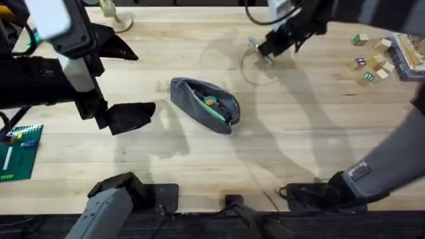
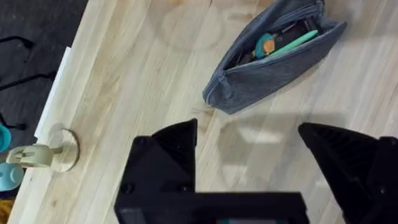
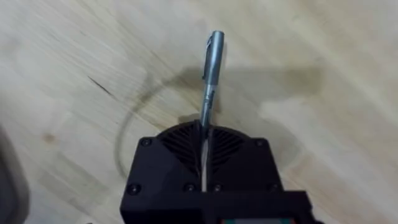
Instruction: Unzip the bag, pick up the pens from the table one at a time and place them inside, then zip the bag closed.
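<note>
The grey bag (image 1: 204, 103) lies unzipped in the middle of the table (image 1: 299, 146), with a green pen and a roundish teal-and-orange item (image 1: 211, 103) showing in its opening. In the left wrist view the bag (image 2: 273, 68) and those things (image 2: 283, 42) lie just beyond my left gripper (image 2: 249, 149). That left gripper (image 1: 126, 79) hovers open to the left of the bag, with nothing between its fingers. My right gripper (image 1: 267, 52) is at the back right, shut on a silver pen (image 3: 211, 68) that sticks out past the fingertips over the wood.
Wooden letter blocks (image 1: 370, 61) lie at the far right. A green baseplate (image 1: 20, 151) sits at the left edge. A small wooden stand (image 1: 116, 20) is at the back left. A faint ring-shaped shadow (image 3: 134, 124) shows on the wood below the right gripper.
</note>
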### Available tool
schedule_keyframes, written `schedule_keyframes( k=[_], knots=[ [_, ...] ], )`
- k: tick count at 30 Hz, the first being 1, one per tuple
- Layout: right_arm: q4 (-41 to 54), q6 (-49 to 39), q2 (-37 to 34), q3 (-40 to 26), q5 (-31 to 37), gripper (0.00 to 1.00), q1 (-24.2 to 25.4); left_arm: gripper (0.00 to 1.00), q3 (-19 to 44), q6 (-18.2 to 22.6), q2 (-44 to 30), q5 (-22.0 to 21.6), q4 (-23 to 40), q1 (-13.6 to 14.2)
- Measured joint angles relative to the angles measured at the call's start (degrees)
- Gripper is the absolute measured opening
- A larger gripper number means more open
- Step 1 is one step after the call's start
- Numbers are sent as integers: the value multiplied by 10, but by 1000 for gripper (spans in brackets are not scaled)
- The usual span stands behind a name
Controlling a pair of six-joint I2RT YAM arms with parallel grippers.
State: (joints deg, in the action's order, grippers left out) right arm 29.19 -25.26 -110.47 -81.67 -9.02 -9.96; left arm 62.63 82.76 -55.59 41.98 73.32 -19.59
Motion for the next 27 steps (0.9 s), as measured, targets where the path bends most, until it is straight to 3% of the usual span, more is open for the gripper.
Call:
schedule_keyframes(
  k=[7,16,27],
  knots=[
    [25,0,132,0,1,32,-25,993,0,0,0,0,0,0],
    [73,0,271,0,0,32,-112,993,0,0,0,0,5,0],
    [208,0,353,0,0,32,-223,993,0,0,0,0,5,0]
  ],
)
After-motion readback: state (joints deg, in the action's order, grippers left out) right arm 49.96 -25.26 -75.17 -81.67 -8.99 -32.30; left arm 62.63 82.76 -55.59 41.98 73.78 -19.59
